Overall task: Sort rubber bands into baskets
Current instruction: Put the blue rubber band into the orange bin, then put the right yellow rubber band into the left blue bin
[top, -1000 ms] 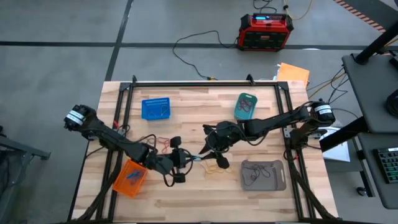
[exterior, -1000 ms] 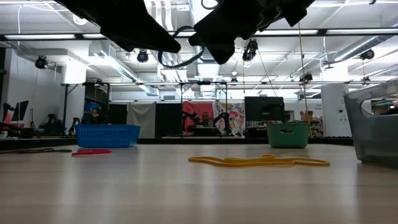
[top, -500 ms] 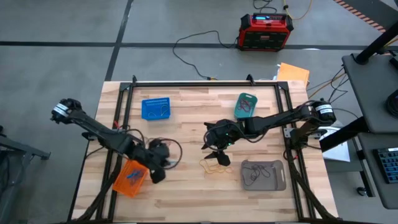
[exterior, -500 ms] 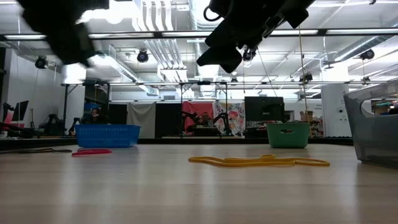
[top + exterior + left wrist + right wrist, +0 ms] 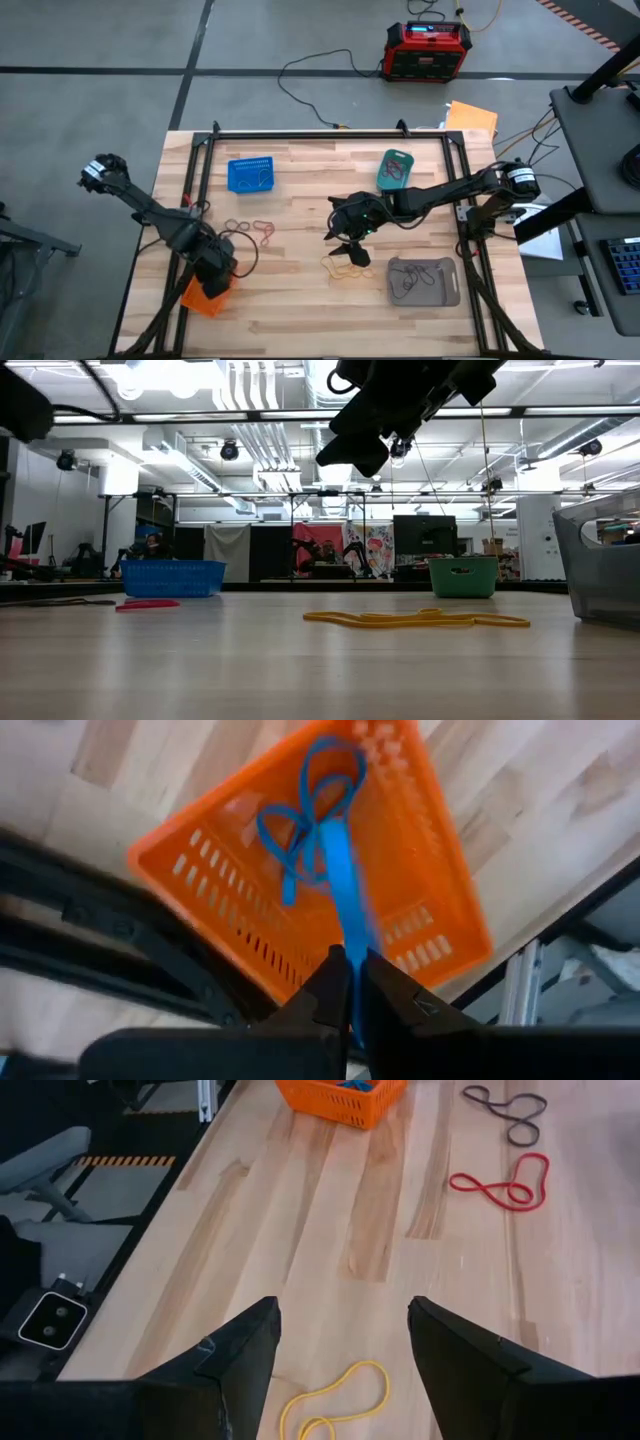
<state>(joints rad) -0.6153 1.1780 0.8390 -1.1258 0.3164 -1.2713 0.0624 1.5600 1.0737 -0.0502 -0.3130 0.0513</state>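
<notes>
My left gripper (image 5: 214,272) hovers over the orange basket (image 5: 203,296) at the table's near left and is shut on a blue rubber band (image 5: 338,880). More blue bands (image 5: 300,820) lie in that basket. My right gripper (image 5: 347,246) is open and empty above the yellow bands (image 5: 346,266) at the table's middle; one shows between its fingers in the right wrist view (image 5: 335,1398). Red bands (image 5: 264,229) and grey bands (image 5: 238,225) lie flat on the wood. The blue basket (image 5: 250,175), teal basket (image 5: 395,170) and grey basket (image 5: 423,282) stand apart. My left gripper pinches one end of the blue band (image 5: 349,952) between its two fingertips, from above, pointing down. The band hangs straight below the fingers toward the orange basket's inside. Whether its lower end touches the blue bands lying there I cannot tell.
A red-and-black box (image 5: 428,50) with black cables sits on the floor beyond the far edge. Black frame rails (image 5: 200,165) run along the table's left, right and far sides. Bare wood lies between the blue and teal baskets.
My left gripper has gone from beside the yellow bands at the table's middle toward the left edge and now stands over the orange basket with the blue band. My right gripper has stayed above the yellow bands.
</notes>
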